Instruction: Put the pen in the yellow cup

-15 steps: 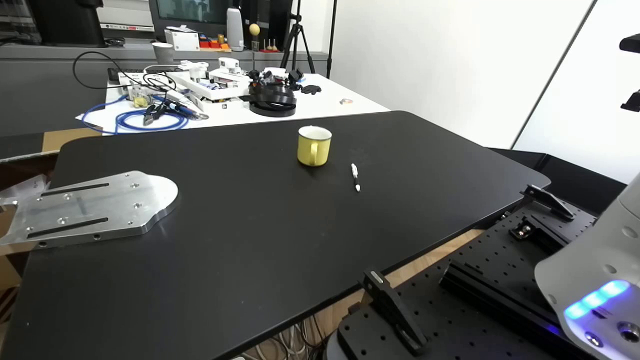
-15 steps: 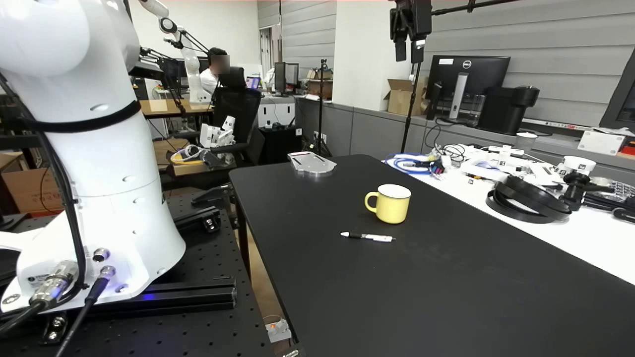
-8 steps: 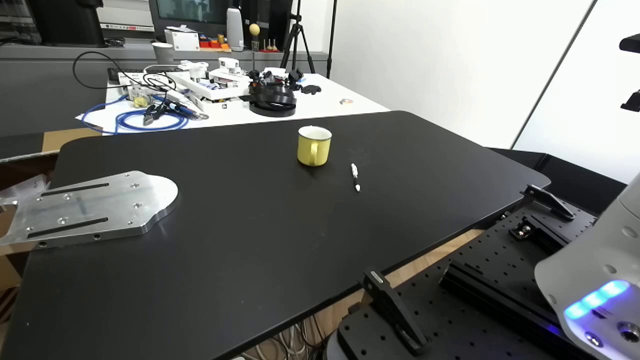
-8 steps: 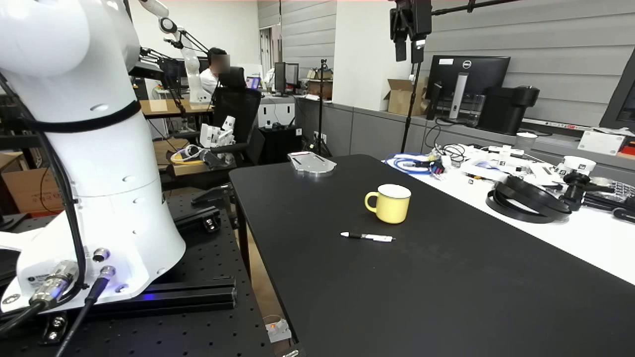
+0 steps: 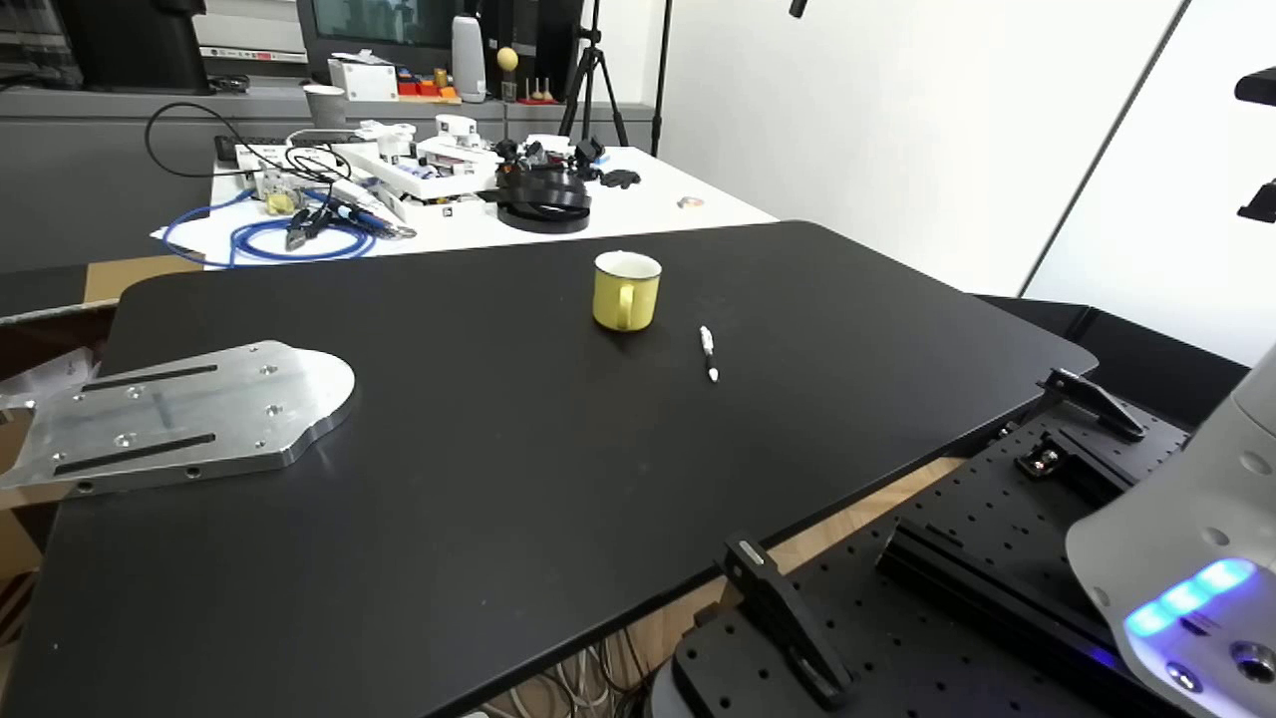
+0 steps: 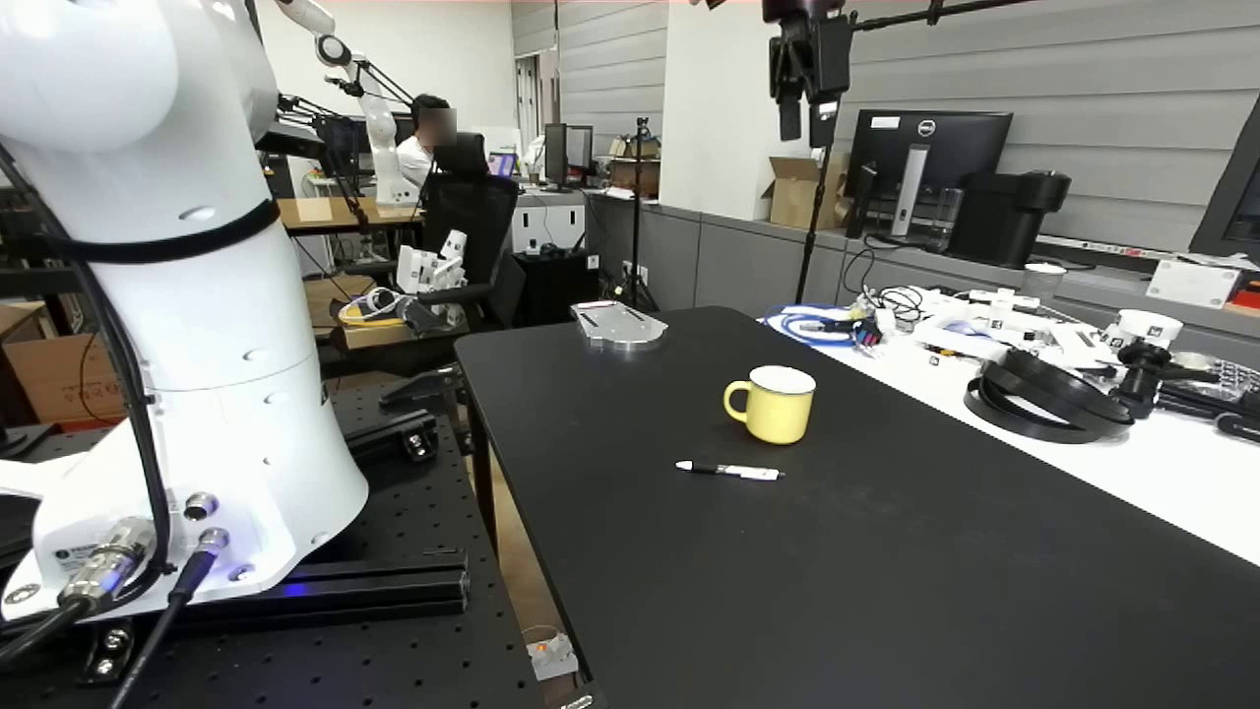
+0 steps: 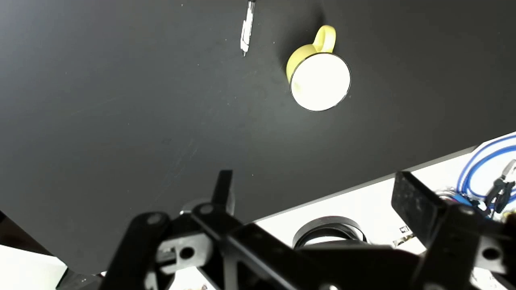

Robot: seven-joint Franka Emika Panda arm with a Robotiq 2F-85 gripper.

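The yellow cup (image 5: 610, 297) stands upright on the black table with its white inside up; it also shows in an exterior view (image 6: 782, 410) and in the wrist view (image 7: 320, 82). The pen (image 5: 708, 351), white with a dark grip section, lies flat beside the cup, not touching it. It also shows in an exterior view (image 6: 730, 472) and partly in the wrist view (image 7: 247, 28), cut by the top edge. My gripper (image 6: 806, 138) is high above the table, pointing down, open and empty. Its fingers are wide apart in the wrist view (image 7: 314, 174).
A silver metal plate (image 5: 209, 404) lies at one end of the black table (image 5: 478, 479). A white table (image 5: 678, 194) with cables, black straps (image 6: 1048, 399) and white parts adjoins it. Clamps (image 5: 788, 618) sit by the robot's base (image 6: 256, 473).
In an exterior view my gripper has moved slightly down. In an exterior view a dark tip has appeared at the top edge. The cup and the pen have not moved.
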